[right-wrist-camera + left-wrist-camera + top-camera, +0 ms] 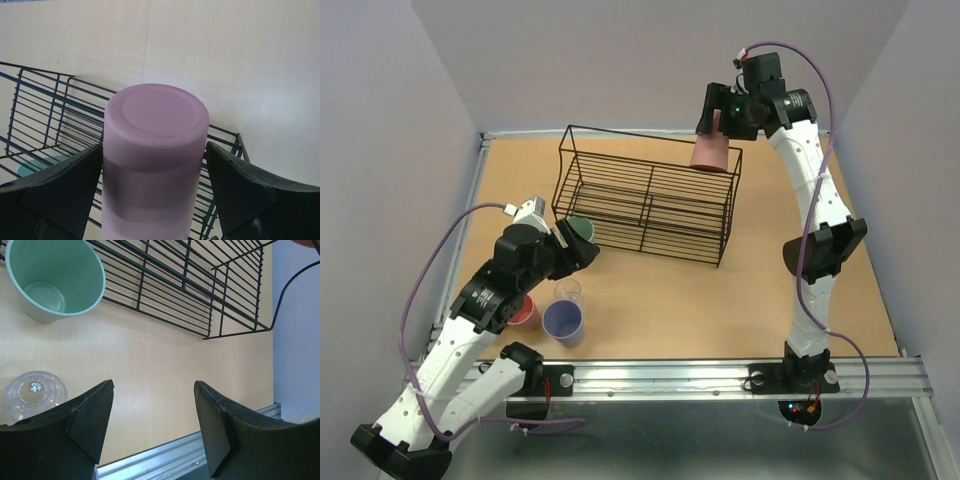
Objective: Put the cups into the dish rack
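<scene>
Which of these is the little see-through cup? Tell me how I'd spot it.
Find the black wire dish rack on the table; a green cup stands by its near left corner. The clear cup sits a little closer to the near edge, between that green cup and a purple cup. It alone is transparent, and it is the smallest.

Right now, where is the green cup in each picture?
Top view: green cup left of middle, at the dish rack's left end.
Left wrist: top left corner, beside the rack.
Right wrist: only a green sliver low left, behind rack wires.
Shared landmark: the black dish rack.
</scene>
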Motion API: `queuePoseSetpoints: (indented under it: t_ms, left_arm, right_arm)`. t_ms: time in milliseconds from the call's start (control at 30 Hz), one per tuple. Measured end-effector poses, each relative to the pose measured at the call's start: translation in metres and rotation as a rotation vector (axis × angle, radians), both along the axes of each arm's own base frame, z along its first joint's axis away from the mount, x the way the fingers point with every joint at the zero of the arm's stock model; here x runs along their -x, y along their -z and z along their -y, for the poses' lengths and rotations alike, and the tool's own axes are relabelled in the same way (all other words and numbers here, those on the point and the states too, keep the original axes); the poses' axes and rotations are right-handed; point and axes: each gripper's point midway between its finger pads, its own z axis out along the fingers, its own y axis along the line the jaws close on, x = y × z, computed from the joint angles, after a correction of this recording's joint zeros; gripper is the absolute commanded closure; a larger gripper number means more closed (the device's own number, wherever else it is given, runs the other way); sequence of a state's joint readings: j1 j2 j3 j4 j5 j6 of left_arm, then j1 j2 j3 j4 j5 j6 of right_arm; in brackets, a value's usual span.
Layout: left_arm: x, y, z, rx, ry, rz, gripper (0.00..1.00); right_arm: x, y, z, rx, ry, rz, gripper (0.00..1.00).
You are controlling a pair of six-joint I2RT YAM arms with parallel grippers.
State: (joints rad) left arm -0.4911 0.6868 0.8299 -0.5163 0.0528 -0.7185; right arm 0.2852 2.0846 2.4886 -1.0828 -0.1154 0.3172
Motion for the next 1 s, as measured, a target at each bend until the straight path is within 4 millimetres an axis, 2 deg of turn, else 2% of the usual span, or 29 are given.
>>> queuePoseSetpoints:
  t_ms: [33, 267, 533, 733, 833, 1000]
  left_arm:
    - [-0.001, 0.001, 0.000, -0.001, 0.000, -0.002, 0.25]
    - [-0.002, 0.002, 0.001, -0.003, 0.000, -0.005, 0.25]
    - [-0.002, 0.002, 0.001, -0.004, 0.000, -0.006, 0.25]
    - [-0.002, 0.004, -0.003, -0.025, -0.014, -0.014, 0.25]
    - [-0.003, 0.007, -0.012, -0.066, -0.056, -0.036, 0.25]
    - [-0.009, 0.017, -0.034, -0.170, -0.158, -0.091, 0.24]
  right_arm:
    - [0.001, 0.001, 0.000, 0.003, 0.002, -0.004, 0.00]
    - [0.003, -0.006, 0.006, 0.017, 0.023, 0.012, 0.00]
    - [0.021, -0.050, 0.015, -0.001, 0.039, 0.103, 0.00]
    - [0.036, -0.076, 0.026, -0.008, 0.083, 0.159, 0.00]
    - [0.051, -0.087, 0.032, -0.024, 0.108, 0.174, 0.00]
    - [0.084, -0.125, 0.037, -0.086, 0.113, 0.261, 0.00]
